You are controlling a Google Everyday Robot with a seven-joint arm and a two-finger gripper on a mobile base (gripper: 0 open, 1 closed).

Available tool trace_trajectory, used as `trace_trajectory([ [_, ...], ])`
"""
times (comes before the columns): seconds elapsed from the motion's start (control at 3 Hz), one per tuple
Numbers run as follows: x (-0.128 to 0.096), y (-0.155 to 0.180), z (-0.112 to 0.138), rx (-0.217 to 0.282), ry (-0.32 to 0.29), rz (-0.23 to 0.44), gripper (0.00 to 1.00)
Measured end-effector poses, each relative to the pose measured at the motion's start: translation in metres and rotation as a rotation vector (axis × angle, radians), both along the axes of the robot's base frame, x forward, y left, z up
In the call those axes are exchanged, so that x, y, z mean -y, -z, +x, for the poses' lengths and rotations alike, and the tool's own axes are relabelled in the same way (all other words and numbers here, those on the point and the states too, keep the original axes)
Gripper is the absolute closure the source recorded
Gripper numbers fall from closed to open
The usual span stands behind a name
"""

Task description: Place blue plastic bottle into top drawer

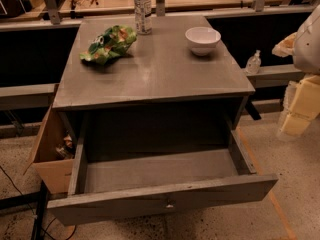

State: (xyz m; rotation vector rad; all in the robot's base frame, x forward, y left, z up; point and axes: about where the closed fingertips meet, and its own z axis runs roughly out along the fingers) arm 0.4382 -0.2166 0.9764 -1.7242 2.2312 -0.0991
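Note:
The blue plastic bottle (143,9) stands upright at the back of the cabinet top (160,74), clear with a white cap and a pale label. The top drawer (160,184) is pulled wide open below the cabinet top, its inside bare, with a small metal knob (170,204) at front centre. My gripper (296,118) is at the right edge of the view, beside the cabinet and to the right of the drawer. It is far from the bottle and touches nothing on the cabinet.
A crumpled green snack bag (108,44) lies left on the cabinet top and a white bowl (202,39) stands right. A small pump-top bottle (253,63) sits on a ledge behind. A brown cardboard box (49,149) stands left of the drawer.

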Motion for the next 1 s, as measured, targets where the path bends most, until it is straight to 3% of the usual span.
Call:
trace_trajectory([
  [0.67, 0.000, -0.003, 0.004, 0.019, 0.013, 0.032, 0.00],
  [1.0, -0.006, 0.000, 0.040, 0.080, 0.047, 0.119, 0.00],
])
